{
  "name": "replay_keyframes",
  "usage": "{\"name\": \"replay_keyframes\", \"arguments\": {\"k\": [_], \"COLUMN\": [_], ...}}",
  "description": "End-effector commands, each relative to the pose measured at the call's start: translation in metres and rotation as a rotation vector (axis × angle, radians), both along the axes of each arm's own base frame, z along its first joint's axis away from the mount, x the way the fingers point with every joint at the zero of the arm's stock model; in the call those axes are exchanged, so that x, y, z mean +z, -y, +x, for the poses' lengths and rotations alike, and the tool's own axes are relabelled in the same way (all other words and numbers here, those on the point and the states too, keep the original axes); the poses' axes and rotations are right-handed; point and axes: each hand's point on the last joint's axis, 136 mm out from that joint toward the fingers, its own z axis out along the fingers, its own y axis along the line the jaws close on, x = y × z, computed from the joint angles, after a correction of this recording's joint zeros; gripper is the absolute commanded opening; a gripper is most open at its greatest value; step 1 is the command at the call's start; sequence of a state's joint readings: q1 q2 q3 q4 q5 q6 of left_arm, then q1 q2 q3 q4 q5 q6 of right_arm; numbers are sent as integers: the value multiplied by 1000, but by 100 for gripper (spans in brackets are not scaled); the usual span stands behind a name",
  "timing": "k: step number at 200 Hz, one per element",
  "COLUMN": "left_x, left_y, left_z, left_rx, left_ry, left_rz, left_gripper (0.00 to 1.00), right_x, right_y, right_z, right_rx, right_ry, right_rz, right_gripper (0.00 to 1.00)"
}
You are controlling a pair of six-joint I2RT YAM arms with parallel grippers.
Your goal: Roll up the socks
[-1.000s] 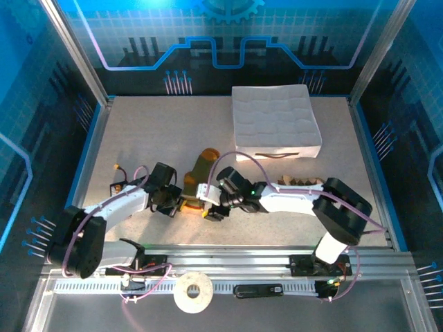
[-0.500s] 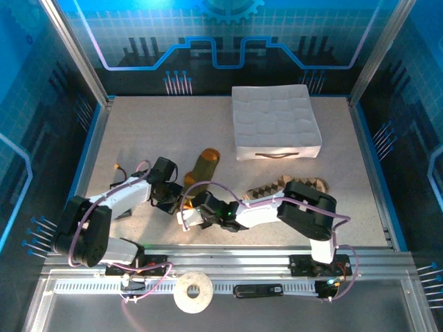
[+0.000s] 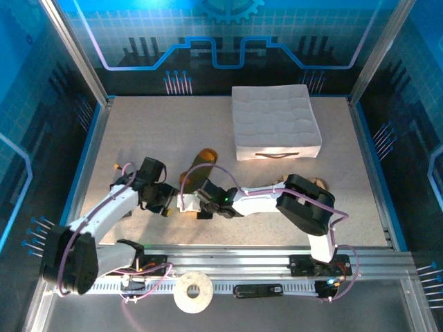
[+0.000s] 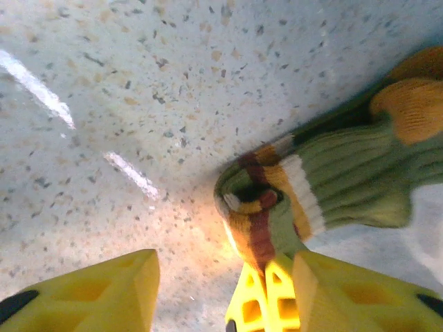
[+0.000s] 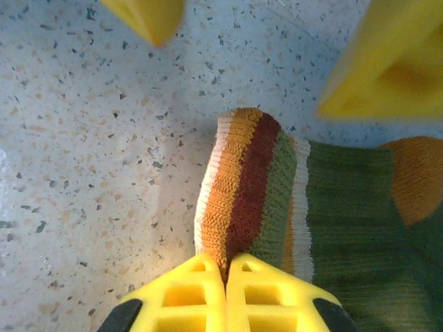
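Olive-green sock (image 3: 197, 171) is laid mid-table (image 3: 138, 138), orange toe far, striped cuff (image 5: 242, 187) near. The cuff is pinched between the closed fingers of the right gripper (image 5: 225, 280). The left gripper (image 4: 221, 270) is spread wide and empty, just left of the cuff. For a tight roll, a firm pinch is advised, the cuff being turned evenly toward the toe.

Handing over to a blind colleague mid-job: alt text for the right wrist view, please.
The right fingers, closed together at the bottom edge, pinch the striped cuff of the olive-green sock, which lies on the speckled table. The left fingers stand apart at the top, open.
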State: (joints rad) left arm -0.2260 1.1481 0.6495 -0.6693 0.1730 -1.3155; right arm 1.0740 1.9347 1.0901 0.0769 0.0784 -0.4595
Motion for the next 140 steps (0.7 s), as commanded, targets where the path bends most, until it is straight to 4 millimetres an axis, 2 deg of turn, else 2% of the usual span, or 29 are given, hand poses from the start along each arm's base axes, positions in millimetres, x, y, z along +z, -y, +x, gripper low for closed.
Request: {"name": "replay_keyframes", "arguments": {"k": [1, 33, 79, 117, 140], "left_x": [-6, -9, -2, -13, -22], "left_y": [-8, -1, 12, 19, 22], "left_z": [-24, -21, 5, 15, 21], "left_rx": [52, 74, 66, 57, 56], "left_ry": [-71, -25, 120, 128, 114], "left_rz": [-23, -83, -150, -164, -163], "left_gripper": [58, 59, 59, 60, 61], "right_x": [-40, -42, -45, -46, -45], "right_y": [30, 26, 24, 24, 23], "right_z": [-32, -33, -21, -10, -8], "right_rx": [-58, -93, -220, -322, -340], "right_ry": [-343, -527, -867, -1087, -1146], "right_rz": [-98, -74, -42, -14, -4], "right_gripper": [0, 0, 0, 0, 0]}}
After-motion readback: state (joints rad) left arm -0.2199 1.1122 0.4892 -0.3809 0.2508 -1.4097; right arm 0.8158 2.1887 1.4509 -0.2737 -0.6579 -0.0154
